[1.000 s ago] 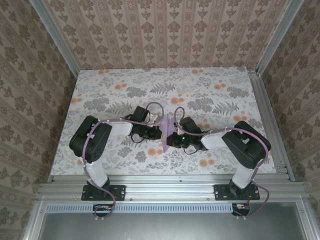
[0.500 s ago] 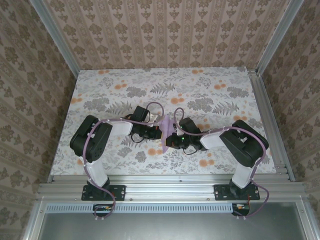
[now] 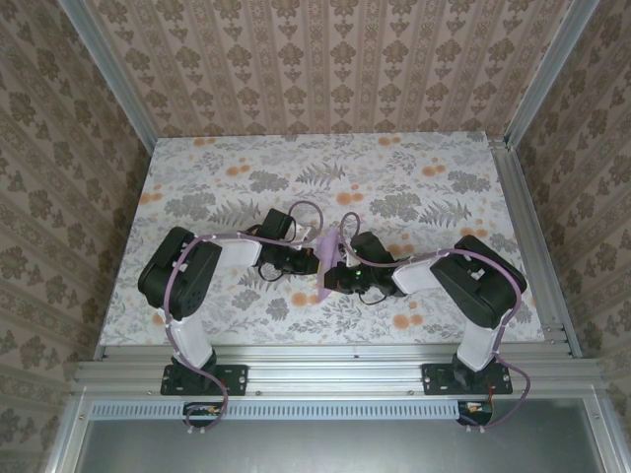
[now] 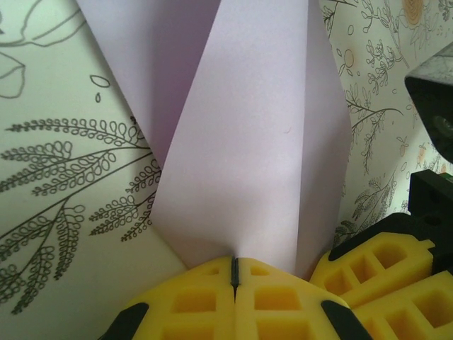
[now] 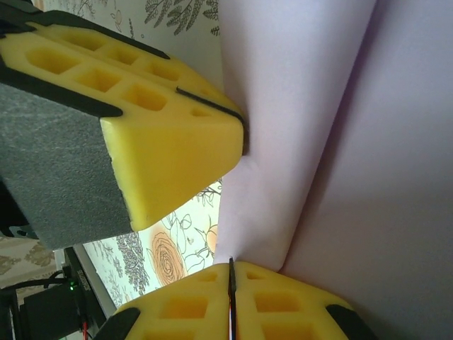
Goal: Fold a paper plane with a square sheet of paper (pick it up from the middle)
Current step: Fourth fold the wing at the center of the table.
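Note:
The lavender sheet of paper (image 3: 328, 248) is held up off the tablecloth between both arms at the table's middle, bent into a narrow fold. My left gripper (image 3: 315, 259) is shut on its left edge. In the left wrist view the yellow pads meet at the paper's (image 4: 248, 142) lower edge, where the left gripper (image 4: 235, 263) pinches it. My right gripper (image 3: 336, 277) is nearly shut on the near edge. In the right wrist view the right gripper (image 5: 231, 265) nips the paper (image 5: 340, 142) beside a soft crease. The left gripper's fingers (image 5: 170, 156) clamp the sheet just above.
The floral tablecloth (image 3: 414, 177) covers the table, with aluminium rails (image 3: 532, 236) along its sides and a patterned wall behind. The right gripper's yellow fingers (image 4: 382, 262) sit close to the left gripper's.
The right arm has edged a little to the left, and the paper between the grippers looks narrower and more upright. Both grips have stayed closed or nearly so.

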Motion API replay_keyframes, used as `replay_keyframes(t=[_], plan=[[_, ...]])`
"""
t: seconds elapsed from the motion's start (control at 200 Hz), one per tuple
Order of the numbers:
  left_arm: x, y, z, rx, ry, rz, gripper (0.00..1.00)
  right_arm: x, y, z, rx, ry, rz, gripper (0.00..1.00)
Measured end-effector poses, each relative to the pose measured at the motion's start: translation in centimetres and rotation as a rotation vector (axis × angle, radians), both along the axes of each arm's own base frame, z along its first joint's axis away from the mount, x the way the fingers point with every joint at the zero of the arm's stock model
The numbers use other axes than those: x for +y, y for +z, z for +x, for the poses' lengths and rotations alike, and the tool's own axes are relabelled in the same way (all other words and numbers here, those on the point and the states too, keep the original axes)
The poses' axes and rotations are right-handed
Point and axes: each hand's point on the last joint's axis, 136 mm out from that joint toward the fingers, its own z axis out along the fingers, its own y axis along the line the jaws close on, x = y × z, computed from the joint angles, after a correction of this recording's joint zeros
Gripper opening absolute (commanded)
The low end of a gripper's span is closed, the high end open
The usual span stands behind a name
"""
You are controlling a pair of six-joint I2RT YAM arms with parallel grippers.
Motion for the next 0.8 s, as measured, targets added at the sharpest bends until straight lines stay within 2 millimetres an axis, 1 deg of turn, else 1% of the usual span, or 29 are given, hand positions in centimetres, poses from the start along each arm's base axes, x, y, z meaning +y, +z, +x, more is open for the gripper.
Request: replay_keyframes(t=[0.44,0.62,0.8], plan=[[0.0,0.0,0.0,-0.002,-0.008,-0.002,0.0,0.7,0.1,-0.8,0.004,0.022,0.002,0.12],[0.0,-0.1,0.0,0.002,-0.011,-0.008,0.0,1.2,0.2,-0.8,0.001,0.032,0.005,0.11],[0.0,-0.1,0.0,0.004,-0.012,-0.011,0.0,1.3,0.2,-0.8,0.001,0.034,0.005,0.12]])
